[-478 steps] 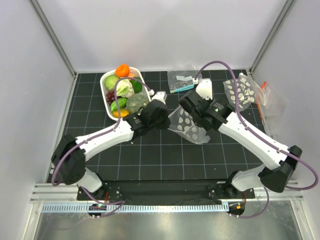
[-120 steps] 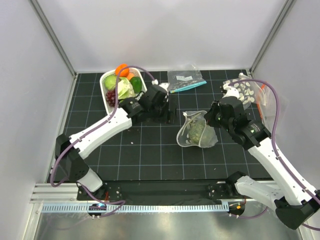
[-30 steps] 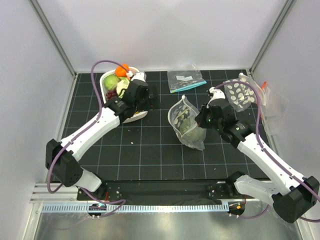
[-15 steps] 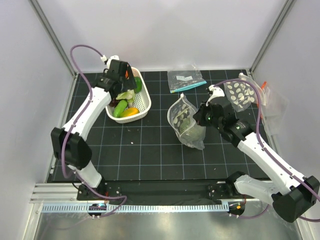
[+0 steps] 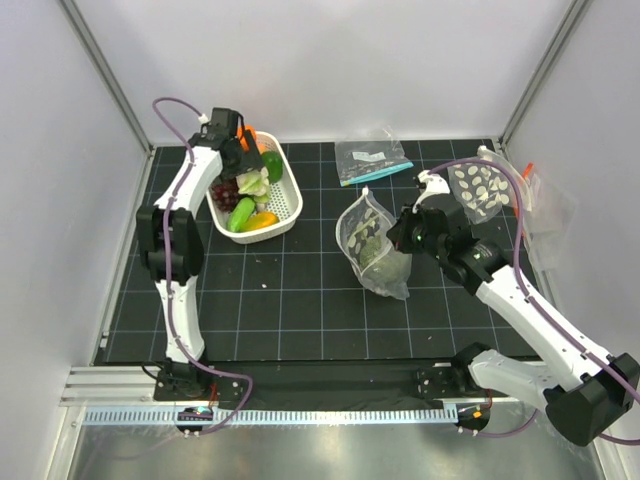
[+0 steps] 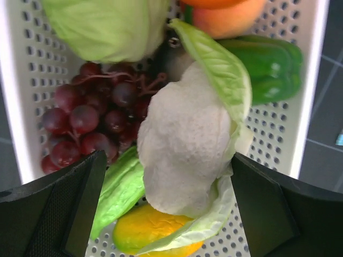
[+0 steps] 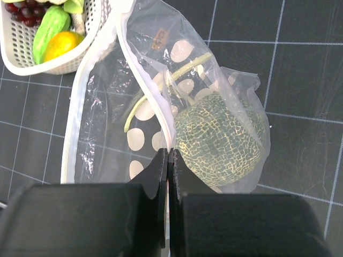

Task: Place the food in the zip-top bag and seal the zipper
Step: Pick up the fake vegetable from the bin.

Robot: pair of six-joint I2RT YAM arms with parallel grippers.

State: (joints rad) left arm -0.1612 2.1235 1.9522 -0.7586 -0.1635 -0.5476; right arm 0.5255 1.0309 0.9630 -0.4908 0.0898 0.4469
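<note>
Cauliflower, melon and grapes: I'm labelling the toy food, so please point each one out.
cauliflower (image 6: 185, 142), left wrist view, middle of its white head.
melon (image 7: 220, 140), right wrist view, middle of its netted rind.
grapes (image 6: 88, 126), left wrist view, centre of the bunch.

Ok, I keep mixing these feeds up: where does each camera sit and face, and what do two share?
Top external: above and behind the bases, looking down; both arms show.
Left wrist: on the left gripper, looking down into the white basket at cauliflower, grapes; open fingers at bottom.
Right wrist: on the right gripper, looking down at the zip-top bag holding a melon; shut fingers pinch its film.
Top and right wrist share basket, bag, melon.
</note>
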